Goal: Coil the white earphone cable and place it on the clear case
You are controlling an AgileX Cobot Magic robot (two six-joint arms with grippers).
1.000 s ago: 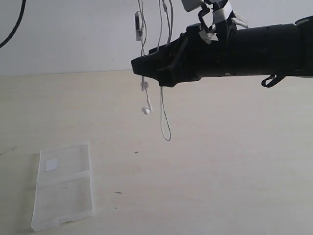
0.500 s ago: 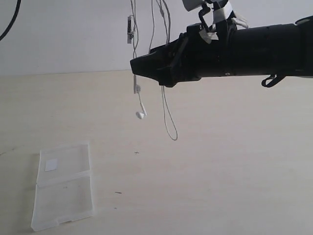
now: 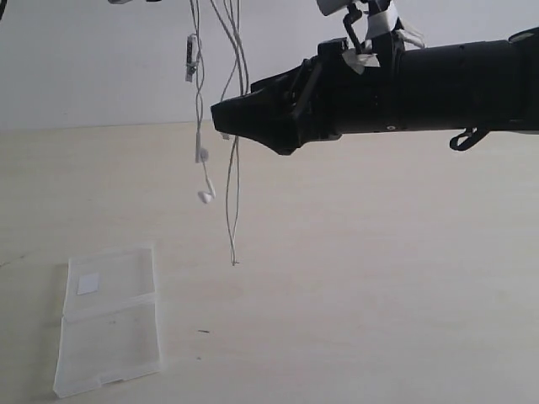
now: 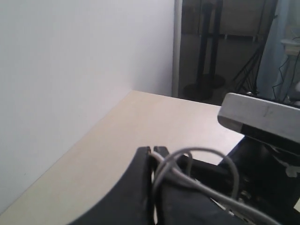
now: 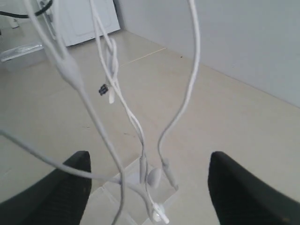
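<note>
The white earphone cable point(image 3: 200, 126) hangs in several strands from above the exterior view, with an inline remote point(image 3: 191, 57), two earbuds point(image 3: 205, 195) and a narrow loop point(image 3: 233, 261) dangling over the table. My left gripper point(image 4: 153, 150) is shut on loops of the cable point(image 4: 206, 151); it is out of the exterior view. My right gripper point(image 3: 223, 118) reaches in level from the right, open, its tip beside the strands. In the right wrist view the cable point(image 5: 185, 103) and the earbuds point(image 5: 153, 177) hang between the open fingers point(image 5: 70, 183). The clear case point(image 3: 109, 328) lies open and flat at front left, far below.
The pale table point(image 3: 379, 295) ends at a white wall point(image 3: 101, 67) behind. The black right arm point(image 3: 438, 84) spans the upper right. A white cabinet point(image 5: 84, 18) stands beyond the table. The case point(image 5: 102, 203) shows beneath the earbuds.
The hanging cable has swung left across the exterior view, and its low loop has narrowed and hangs lower. The right gripper's tip has edged slightly left.
</note>
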